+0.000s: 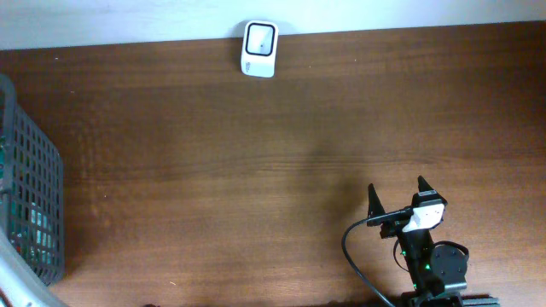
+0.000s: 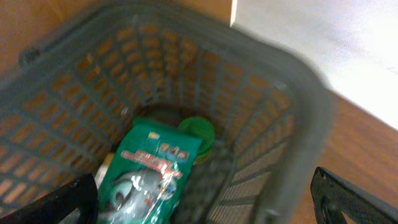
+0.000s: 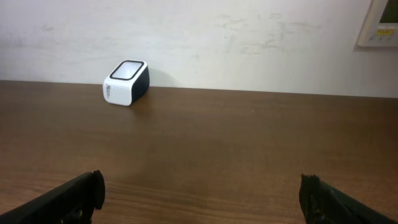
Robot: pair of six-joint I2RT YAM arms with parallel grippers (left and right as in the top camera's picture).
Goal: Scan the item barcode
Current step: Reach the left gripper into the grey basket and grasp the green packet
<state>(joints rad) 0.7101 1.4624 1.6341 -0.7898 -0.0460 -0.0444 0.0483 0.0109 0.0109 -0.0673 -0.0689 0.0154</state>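
Wood-grain table (image 1: pixel 213 170), white wall (image 3: pixel 249 43) behind; scanner (image 1: pixel 258 49) at far edge

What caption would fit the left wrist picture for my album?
Open left gripper above a grey basket holding a green packet and a round green item.

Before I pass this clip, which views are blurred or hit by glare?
Left wrist view: smeared throughout, the grey plastic mesh basket and green printed packet soft, print unreadable. Right wrist view: sharp, the white-and-black box-shaped scanner crisp. Overhead view: clear, evenly lit, no harsh glare on the brown wooden table.
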